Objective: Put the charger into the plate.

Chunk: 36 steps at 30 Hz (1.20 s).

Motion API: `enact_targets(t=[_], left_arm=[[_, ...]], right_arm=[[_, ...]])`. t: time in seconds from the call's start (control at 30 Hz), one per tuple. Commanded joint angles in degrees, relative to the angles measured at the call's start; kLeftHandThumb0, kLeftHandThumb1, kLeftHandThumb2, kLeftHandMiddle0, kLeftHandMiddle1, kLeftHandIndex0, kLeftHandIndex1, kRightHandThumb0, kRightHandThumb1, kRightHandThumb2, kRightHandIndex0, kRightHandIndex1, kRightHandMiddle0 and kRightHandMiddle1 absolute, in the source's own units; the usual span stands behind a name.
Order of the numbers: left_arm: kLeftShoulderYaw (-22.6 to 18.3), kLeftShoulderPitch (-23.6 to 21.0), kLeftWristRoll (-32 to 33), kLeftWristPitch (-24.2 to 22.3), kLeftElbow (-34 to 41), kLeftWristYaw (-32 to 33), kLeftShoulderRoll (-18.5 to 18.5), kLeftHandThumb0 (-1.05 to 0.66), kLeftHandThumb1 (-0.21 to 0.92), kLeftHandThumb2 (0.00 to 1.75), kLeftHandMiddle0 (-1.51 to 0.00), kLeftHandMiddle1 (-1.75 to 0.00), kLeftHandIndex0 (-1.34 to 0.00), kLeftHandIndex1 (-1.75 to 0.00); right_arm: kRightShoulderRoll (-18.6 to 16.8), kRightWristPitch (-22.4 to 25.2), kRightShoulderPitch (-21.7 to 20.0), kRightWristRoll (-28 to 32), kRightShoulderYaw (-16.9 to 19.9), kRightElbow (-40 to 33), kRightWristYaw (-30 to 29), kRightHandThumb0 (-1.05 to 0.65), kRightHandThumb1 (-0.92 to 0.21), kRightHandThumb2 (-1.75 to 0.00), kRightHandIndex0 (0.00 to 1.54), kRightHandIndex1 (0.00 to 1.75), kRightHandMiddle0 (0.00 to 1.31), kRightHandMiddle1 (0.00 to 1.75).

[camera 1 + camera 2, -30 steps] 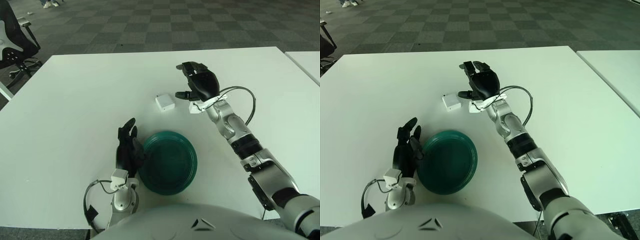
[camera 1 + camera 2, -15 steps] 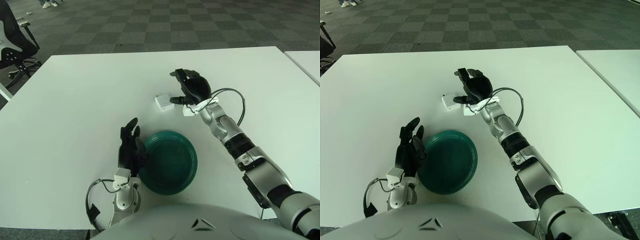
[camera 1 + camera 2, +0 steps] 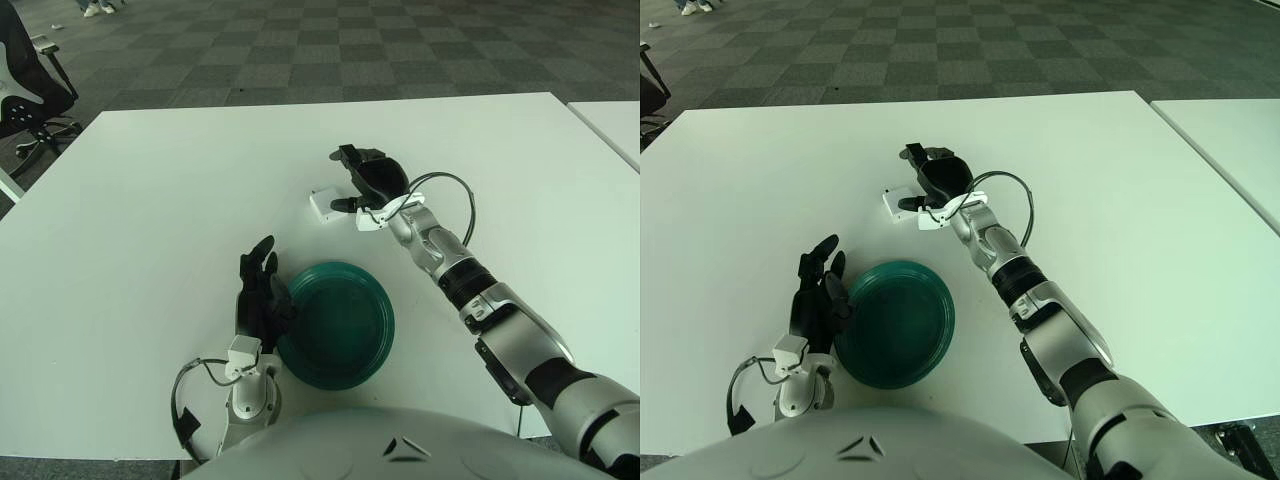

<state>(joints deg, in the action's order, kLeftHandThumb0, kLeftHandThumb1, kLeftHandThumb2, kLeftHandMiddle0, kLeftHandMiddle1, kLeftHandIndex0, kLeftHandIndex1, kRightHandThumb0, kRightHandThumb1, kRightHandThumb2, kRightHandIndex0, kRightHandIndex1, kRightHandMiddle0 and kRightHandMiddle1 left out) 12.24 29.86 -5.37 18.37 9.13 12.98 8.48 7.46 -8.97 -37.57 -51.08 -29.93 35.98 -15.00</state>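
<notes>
Right now the right hand (image 3: 362,183) is at the charger (image 3: 325,203), a small white block lying flat on the white tabletop (image 3: 150,200), well apart from and beyond the green plate (image 3: 338,322). Fingers are spread but not yet around it, the thumb over it and the others up and to its right; not clenched, and nothing lifted. Can't tell if any fingertip touches the block. My read: pre-grasp, hand still coming in from the right above the charger so it can pinch across the short sides.

Left hand (image 3: 258,292) shows just beside the plate's left rim, fingers loosely extended and holding nothing; looks like it's steadying or just waiting near the plate, contact unclear.

Plate sits near the robot's body, hollow side up with nothing in it, so the drop spot is close once the charger is picked up. Task barely started by this layout.

Surface: plain white tabletop, smooth, with only these items on it. A second white table edge (image 3: 610,120) shows at far right. Room: grey checkered carpet floor (image 3: 300,50), and an office chair (image 3: 25,90) at upper left.
</notes>
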Motion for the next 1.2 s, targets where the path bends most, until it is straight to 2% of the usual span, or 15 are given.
enact_targets(t=[0.0, 0.47, 0.87, 1.17], left_arm=[[0.5, -0.3, -0.1, -0.2, -1.2, 0.7, 1.8, -0.82, 0.92, 1.01, -0.35, -0.01, -0.02, -0.91], [0.6, -0.8, -0.3, 1.9, -3.0, 1.8, 1.9, -0.83, 0.92, 1.01, -0.38, -0.02, -0.04, -0.91], [1.3, -1.2, 0.4, 4.3, -4.5, 1.6, 2.3, -0.81, 0.92, 1.01, -0.37, -0.01, 0.00, -0.90], [1.8, -1.1, 0.7, 4.3, -4.6, 2.2, 3.1, -0.81, 0.92, 1.00, -0.36, 0.00, -0.01, -0.90]], right_arm=[[-0.9, -0.5, -2.3, 0.2, -1.1, 2.4, -0.8, -0.82, -0.92, -0.63, 0.34, 0.00, 0.00, 0.75], [-2.8, -1.0, -5.9, -0.3, -4.9, 9.8, -3.2, -0.82, -0.92, -0.67, 0.32, 0.00, 0.00, 0.69], [-5.4, -2.2, -9.5, 0.0, -8.1, 16.6, -2.4, -0.79, -0.92, -0.66, 0.30, 0.00, 0.00, 0.61], [-5.8, -2.9, -11.3, -0.2, -9.6, 19.4, -1.3, -0.78, -0.92, -0.65, 0.29, 0.00, 0.00, 0.54]])
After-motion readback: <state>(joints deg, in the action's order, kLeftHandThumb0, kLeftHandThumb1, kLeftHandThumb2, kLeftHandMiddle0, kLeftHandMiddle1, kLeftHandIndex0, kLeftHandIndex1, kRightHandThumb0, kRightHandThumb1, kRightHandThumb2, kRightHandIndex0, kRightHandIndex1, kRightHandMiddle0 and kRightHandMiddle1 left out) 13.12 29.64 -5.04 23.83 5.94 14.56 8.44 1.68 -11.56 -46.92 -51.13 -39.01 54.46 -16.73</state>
